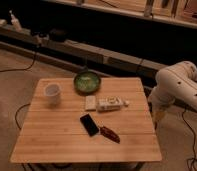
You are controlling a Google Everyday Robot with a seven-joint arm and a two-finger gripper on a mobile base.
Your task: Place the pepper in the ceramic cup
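Wooden table [67, 145]: all of it left of gripper, legs cut off at frame bottom.
White arm [179, 85]: in from right edge, partly cut off there, above and right of gripper.
Gripper [158, 113]: at arm's lower end, just past table's right edge, over floor. Open or closed: can't tell, too dim.
Green bowl [87, 82]: well left of gripper and further back, near table's rear edge. Contents hard to make out, only a greenish sheen.
Ceramic cup [52, 93]: furthest from gripper, far-left side of table, upright, interior plain white as far as visible.
Black phone [89, 124]: left of gripper, slightly nearer camera, flat, angled.
White tube-like item [111, 104]: left of gripper, approx level w/ it, on its side, label unreadable.
Small white block [90, 102]: just beyond tube's far end.
Pepper [110, 133]: nearest task item to gripper, left and a bit fwd of it, flat on table, just beside phone's near-right corner, well apart from cup.
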